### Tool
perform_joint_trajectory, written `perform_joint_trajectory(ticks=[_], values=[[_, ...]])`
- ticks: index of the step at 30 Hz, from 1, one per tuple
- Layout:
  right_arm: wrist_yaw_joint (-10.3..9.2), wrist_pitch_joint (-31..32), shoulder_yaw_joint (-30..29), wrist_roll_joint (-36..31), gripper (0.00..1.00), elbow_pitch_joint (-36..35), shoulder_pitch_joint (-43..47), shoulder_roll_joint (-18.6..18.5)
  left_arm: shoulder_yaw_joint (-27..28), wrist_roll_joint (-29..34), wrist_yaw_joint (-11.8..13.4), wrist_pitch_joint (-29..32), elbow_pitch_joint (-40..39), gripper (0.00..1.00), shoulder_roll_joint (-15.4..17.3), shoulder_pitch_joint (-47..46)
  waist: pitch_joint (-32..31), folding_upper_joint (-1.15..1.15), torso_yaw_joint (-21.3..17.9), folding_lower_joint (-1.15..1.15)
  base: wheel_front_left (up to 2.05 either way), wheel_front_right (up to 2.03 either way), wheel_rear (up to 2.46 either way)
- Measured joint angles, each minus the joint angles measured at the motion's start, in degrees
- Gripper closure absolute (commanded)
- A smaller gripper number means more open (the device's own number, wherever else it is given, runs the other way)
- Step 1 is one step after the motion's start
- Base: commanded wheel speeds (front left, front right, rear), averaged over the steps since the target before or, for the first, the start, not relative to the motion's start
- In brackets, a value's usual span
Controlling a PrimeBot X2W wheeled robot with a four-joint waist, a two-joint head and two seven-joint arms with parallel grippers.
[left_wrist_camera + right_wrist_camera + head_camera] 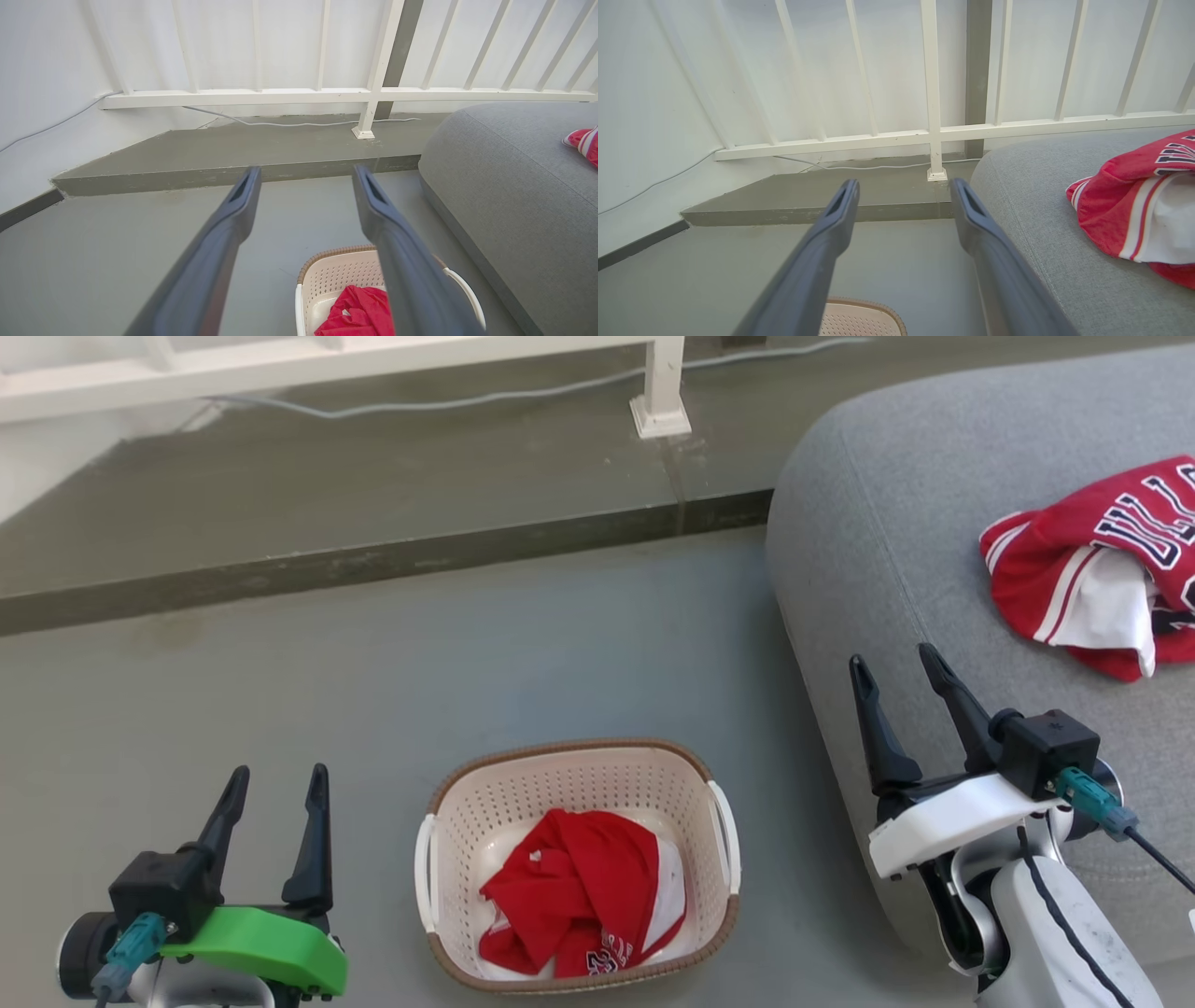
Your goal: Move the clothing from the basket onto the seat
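Nearest us, our left gripper (280, 771) hangs above the floor with its two dark fingers spread wide and nothing between them. Just to its right sits the basket (560, 749). In it lies a crumpled red garment (574, 887), bunched toward the basket's near side with no clear long axis. In the left wrist view the same garment (359, 312) lies below the fingers and a little to their right. Our right gripper (892, 655), likewise spread and empty, stands farther up at the left edge of the seat (896, 504), so the basket lies down and to its left. We judge the left arm the nearer one for the pick, though the seat is on the right. Farther along the seat a second red garment (1083, 551) already rests.
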Motion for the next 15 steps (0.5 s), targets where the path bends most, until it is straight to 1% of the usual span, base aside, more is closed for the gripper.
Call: perform_joint_trajectory(ticks=[7,15], values=[[-0.41,0.55,-0.03,-0.07,0.0,-3.21,-0.09,-0.21,-2.8,0.9,-0.12,1.43,-0.69,0.0,-0.23,-0.91,3.24,0.0,-1.16,0.0,0.0,0.0,0.0],[-0.41,0.54,0.09,-0.48,0.0,-6.92,-1.83,-0.19,-7.15,2.03,-2.03,4.34,0.81,0.0,-0.76,-6.86,8.68,0.0,-2.95,0.0,0.0,0.0,0.0]])
